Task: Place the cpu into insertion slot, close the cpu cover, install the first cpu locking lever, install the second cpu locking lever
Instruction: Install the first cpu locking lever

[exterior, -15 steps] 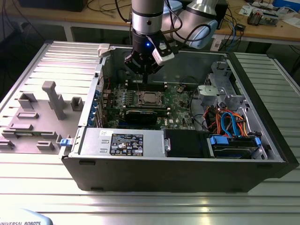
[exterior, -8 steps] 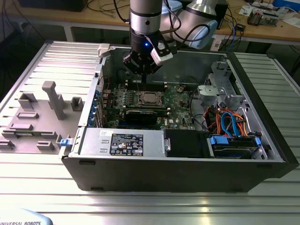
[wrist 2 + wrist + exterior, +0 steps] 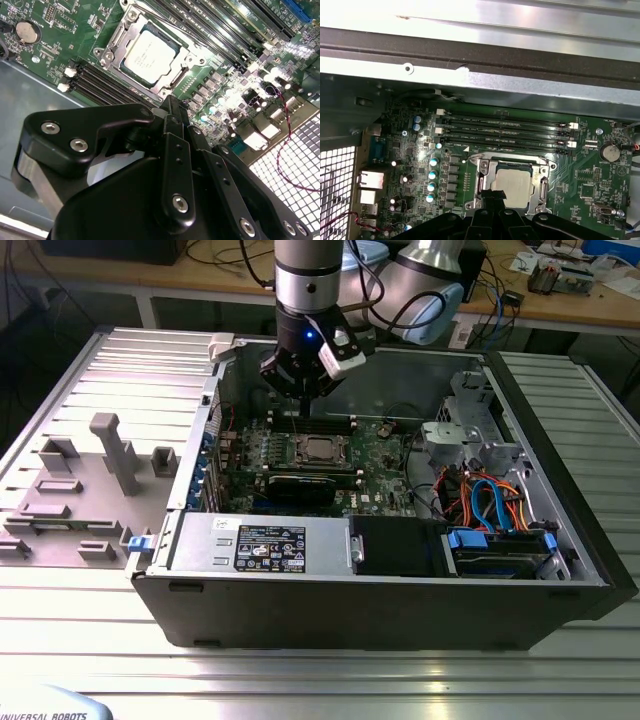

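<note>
The cpu [image 3: 318,448] lies flat in the insertion slot [image 3: 541,171] on the green motherboard inside the open computer case. Its silvery top faces up in both wrist views [image 3: 150,52] [image 3: 516,186]. The cpu cover [image 3: 111,54], a thin metal frame, lies down around the chip [image 3: 485,176]. Thin lever rods run along the socket's sides; whether they are latched I cannot tell. My gripper [image 3: 299,402] hangs just above the board, beside the socket's edge nearest the memory slots. Its fingertips [image 3: 170,106] [image 3: 493,195] are shut together with nothing between them.
Long black memory slots [image 3: 505,132] run next to the socket. The case's metal wall [image 3: 480,50] rises behind them. A power supply [image 3: 255,543] and a drive bay with coloured cables [image 3: 490,505] fill the case's front and right. Grey fixtures [image 3: 115,450] stand on the table at the exterior view's left.
</note>
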`<state>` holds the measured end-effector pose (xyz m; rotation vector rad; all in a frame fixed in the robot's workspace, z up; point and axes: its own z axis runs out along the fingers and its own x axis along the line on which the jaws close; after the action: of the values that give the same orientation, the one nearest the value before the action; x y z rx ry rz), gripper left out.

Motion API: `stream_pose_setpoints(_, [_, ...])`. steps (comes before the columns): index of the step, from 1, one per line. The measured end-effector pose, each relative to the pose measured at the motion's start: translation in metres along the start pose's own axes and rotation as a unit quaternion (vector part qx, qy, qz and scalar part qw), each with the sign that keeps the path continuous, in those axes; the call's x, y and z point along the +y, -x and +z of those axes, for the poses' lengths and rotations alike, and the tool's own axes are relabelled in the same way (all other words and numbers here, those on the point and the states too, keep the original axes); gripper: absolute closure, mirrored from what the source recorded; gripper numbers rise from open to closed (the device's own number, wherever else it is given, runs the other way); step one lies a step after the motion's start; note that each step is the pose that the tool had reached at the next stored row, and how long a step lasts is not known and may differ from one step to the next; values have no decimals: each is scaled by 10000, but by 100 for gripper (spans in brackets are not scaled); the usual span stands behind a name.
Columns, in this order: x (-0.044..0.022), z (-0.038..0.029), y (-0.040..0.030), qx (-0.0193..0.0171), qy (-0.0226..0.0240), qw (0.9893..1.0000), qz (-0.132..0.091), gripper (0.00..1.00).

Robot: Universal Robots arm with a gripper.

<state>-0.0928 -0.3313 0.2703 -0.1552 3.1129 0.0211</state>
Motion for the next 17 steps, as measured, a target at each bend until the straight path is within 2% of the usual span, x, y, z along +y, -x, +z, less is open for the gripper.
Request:
stream_pose_setpoints(10, [3, -1, -29, 0, -1, 10000, 2, 89])
stream_pose_setpoints(17, [21, -3, -199, -1, 0, 10000, 6, 89])
